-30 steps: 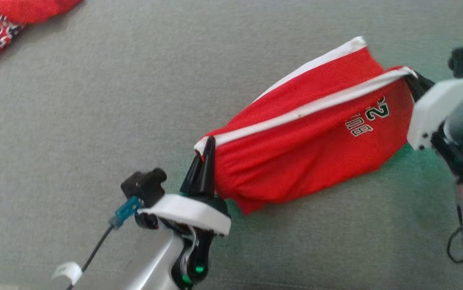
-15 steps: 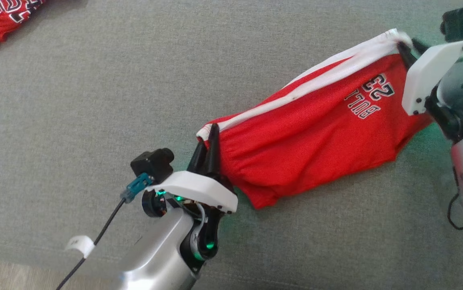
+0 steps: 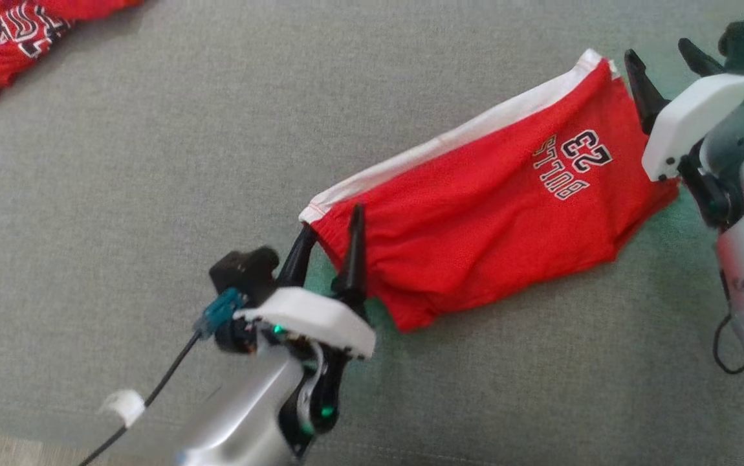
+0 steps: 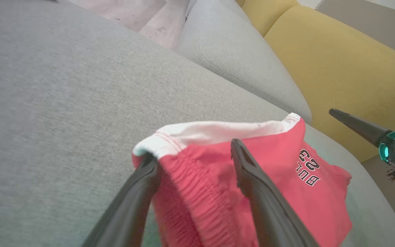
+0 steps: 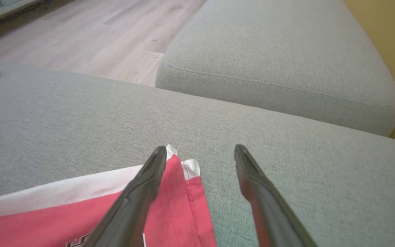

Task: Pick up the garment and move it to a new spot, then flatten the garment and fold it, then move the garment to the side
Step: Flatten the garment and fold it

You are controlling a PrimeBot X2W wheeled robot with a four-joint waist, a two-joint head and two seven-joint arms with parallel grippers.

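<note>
Lying stretched across centre-right of frame on grey fabric sofa cushion [image 3: 152, 194]: red mesh shorts with white side stripe [image 3: 488, 220], unheld. At lower centre, left claw [image 3: 333, 220] spread wide astride waistband corner; at upper right, right claw [image 3: 658, 48] spread wide beside hem corner. First fold just made, one leg laid over the other.

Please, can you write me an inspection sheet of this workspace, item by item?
Surface: grey sofa cushion, carrying both garments.
Job's things: red shorts with a white side stripe and a "23" print, lying stretched out and slightly wrinkled, folded in half.
Clutter: red printed garment, crumpled at the far left corner.
Hands: left hand open, waistband end between its fingers; right hand open at the hem corner.
Cables: black cable with a teal plug at the left wrist; black cable loop on the right arm.
Surroundings: second grey cushion, yellow cushion, wooden floor.
</note>
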